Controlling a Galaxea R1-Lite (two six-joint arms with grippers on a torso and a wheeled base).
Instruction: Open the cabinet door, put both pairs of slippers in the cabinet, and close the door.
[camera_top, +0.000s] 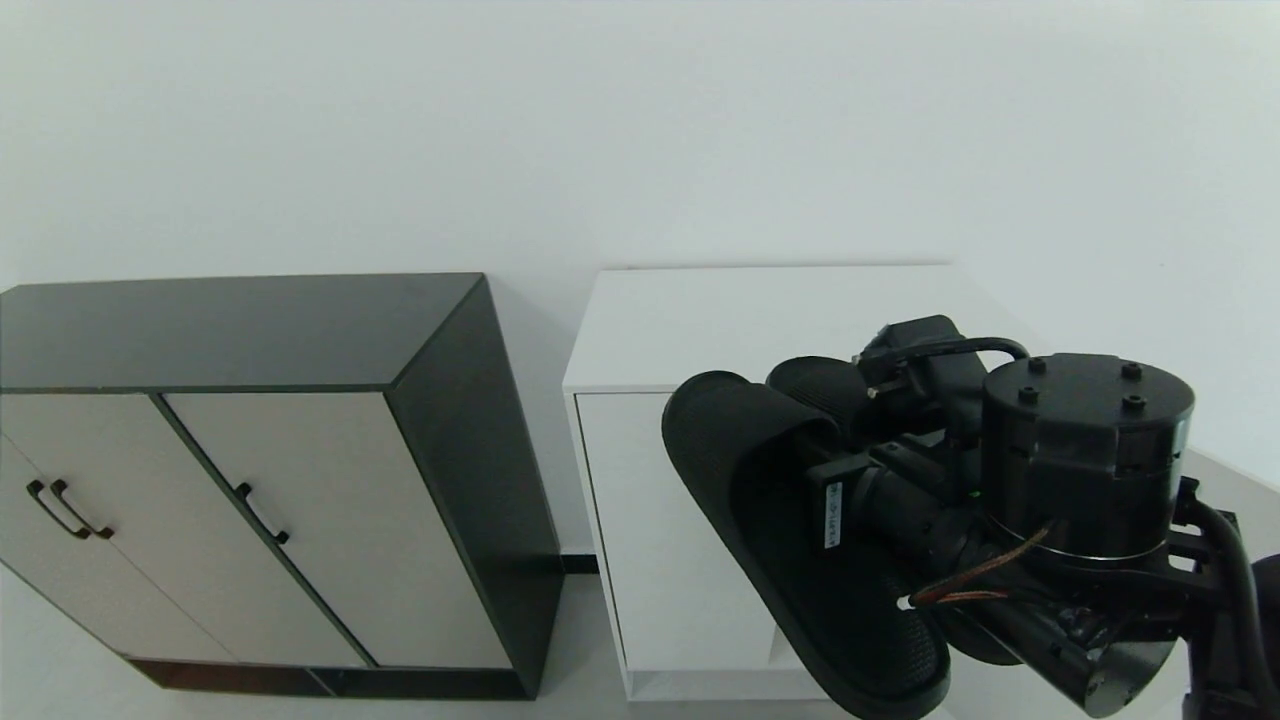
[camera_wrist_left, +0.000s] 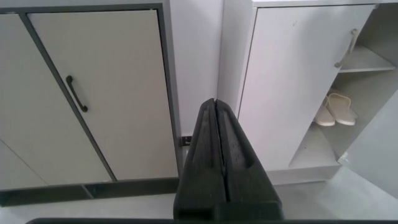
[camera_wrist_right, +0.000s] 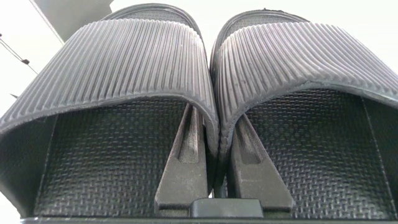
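Note:
A pair of black ribbed slippers (camera_top: 745, 470) hangs in front of the white cabinet (camera_top: 760, 320). My right gripper (camera_top: 815, 455) is shut on them. In the right wrist view, one finger sits inside each black slipper (camera_wrist_right: 124, 68), and the right gripper (camera_wrist_right: 215, 115) pinches their two adjoining walls together. My left gripper (camera_wrist_left: 215, 109) is shut with nothing in it, low before the gap between the two cabinets. In the left wrist view the white cabinet's door (camera_wrist_left: 292, 81) stands open, and a pair of white slippers (camera_wrist_left: 336, 111) lies on the lower shelf (camera_wrist_left: 314, 149).
A dark cabinet (camera_top: 250, 330) with beige doors and black handles (camera_top: 260, 512) stands left of the white one, its doors closed. A narrow gap and a white wall lie between and behind them. An upper shelf (camera_wrist_left: 367, 61) shows inside the white cabinet.

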